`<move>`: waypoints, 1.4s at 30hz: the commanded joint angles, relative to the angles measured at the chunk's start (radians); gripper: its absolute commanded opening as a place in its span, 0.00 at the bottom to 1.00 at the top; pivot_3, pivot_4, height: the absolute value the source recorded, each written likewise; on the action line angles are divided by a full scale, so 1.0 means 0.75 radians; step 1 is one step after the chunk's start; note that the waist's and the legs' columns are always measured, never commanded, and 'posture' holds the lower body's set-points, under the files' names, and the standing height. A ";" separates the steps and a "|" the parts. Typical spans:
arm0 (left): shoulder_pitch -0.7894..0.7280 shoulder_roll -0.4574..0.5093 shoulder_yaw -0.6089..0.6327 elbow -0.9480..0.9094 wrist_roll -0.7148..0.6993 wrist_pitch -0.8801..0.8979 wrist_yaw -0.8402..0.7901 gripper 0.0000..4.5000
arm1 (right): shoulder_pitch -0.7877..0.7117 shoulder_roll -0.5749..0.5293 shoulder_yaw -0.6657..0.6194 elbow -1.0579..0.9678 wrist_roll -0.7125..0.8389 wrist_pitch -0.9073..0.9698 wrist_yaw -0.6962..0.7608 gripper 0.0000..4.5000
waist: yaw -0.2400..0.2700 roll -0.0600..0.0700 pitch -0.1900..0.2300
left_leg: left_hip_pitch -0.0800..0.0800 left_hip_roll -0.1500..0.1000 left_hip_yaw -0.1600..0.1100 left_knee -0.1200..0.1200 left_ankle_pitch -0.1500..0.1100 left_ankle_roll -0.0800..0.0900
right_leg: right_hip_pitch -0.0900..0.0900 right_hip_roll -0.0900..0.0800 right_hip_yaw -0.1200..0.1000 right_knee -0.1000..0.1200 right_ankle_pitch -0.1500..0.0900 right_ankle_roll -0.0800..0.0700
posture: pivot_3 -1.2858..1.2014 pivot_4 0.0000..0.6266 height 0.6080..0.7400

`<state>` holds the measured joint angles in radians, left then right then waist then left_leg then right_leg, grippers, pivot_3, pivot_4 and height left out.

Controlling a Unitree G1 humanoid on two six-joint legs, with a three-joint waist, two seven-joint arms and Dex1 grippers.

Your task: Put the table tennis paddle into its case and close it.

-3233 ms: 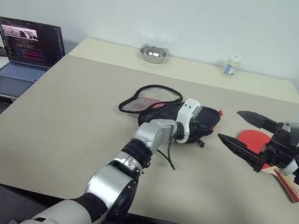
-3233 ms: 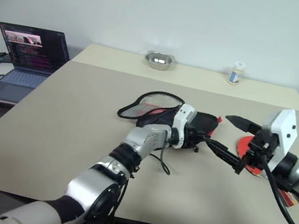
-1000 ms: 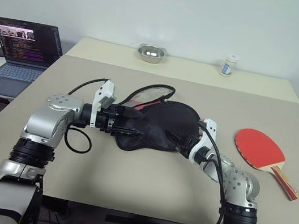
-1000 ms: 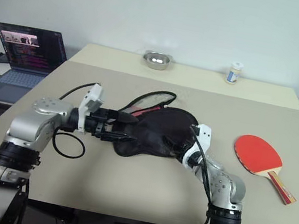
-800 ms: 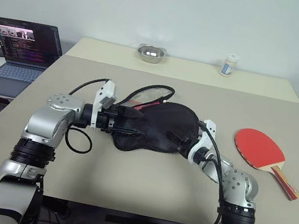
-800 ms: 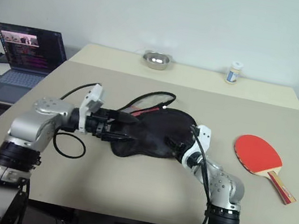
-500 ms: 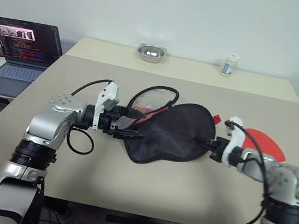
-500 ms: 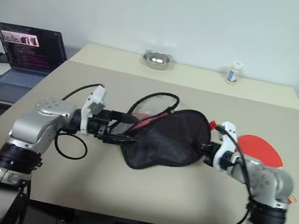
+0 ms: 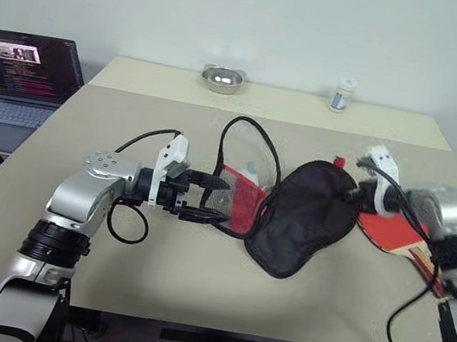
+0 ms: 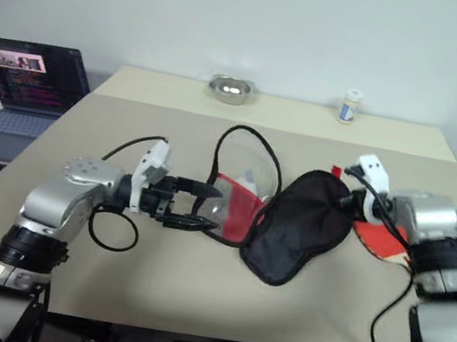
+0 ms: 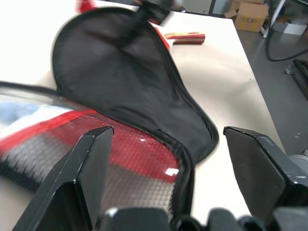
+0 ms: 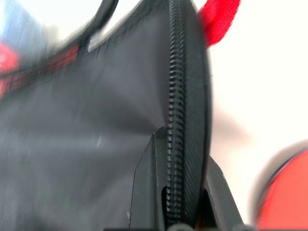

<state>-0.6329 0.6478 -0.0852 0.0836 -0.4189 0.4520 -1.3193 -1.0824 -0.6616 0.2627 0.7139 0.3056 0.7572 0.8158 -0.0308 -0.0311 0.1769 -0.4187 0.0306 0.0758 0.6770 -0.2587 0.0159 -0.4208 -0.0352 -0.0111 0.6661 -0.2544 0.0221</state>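
A: Largest items first?
B: Beige bench (image 9: 103, 290), with an open laptop (image 9: 10, 86) on a side surface at its left edge.

A: The case?
B: Case (image 9: 304, 214), mid-bench, unzipped: the black half is lifted at its right edge, the red mesh half (image 9: 241, 199) lies open to its left, and that half's black rim (image 9: 255, 140) loops above.

A: The arms?
B: Right gripper (image 12: 180, 202), fingers clamped together on the zipped rim of the black half. Left gripper (image 10: 197, 203), fingers spread apart, level at the mesh half's edge, holding nothing.

A: The bat?
B: Table tennis paddle (image 9: 389, 233), flat on the bench at right, largely covered by the right arm and the case.

A: Smaller pieces?
B: Steel bowl (image 9: 221, 77) and a small white jar (image 9: 340, 94), on the far edge
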 commanded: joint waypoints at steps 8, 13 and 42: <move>-0.018 -0.016 -0.014 -0.028 -0.005 -0.024 -0.006 0.89 | -0.155 0.122 -0.076 0.336 -0.264 -0.426 -0.098 0.67 | 0.004 0.001 0.000 | -0.003 -0.002 0.000 -0.001 0.000 0.000 | -0.001 -0.005 -0.001 -0.001 0.000 0.000 | 0.52 0.24 1.00; -0.032 -0.035 -0.027 0.007 0.000 -0.046 -0.019 0.89 | -0.151 0.071 -0.181 0.348 -0.333 -0.641 -0.327 0.90 | 0.003 0.001 0.000 | -0.002 -0.001 0.000 0.000 0.000 -0.001 | -0.001 -0.006 -0.001 0.001 0.000 0.000 | 0.52 0.24 1.00; -0.069 -0.029 0.082 -0.096 -0.151 0.005 -0.026 0.89 | 0.946 0.455 -0.716 -1.507 0.063 0.710 -0.722 0.90 | 0.003 0.001 0.001 | 0.005 -0.001 -0.004 0.002 0.010 -0.003 | 0.000 0.000 -0.001 0.018 -0.003 0.002 | 0.52 0.24 1.00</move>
<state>-0.6639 0.6135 -0.0520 0.0430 -0.5099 0.4560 -1.3409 -0.3680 -0.3224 -0.2790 -0.4273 0.3686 1.3370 0.2914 -0.0282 -0.0300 0.1774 -0.4147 0.0292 0.0730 0.6783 -0.2514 0.0134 -0.4211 -0.0353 -0.0118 0.6792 -0.2567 0.0237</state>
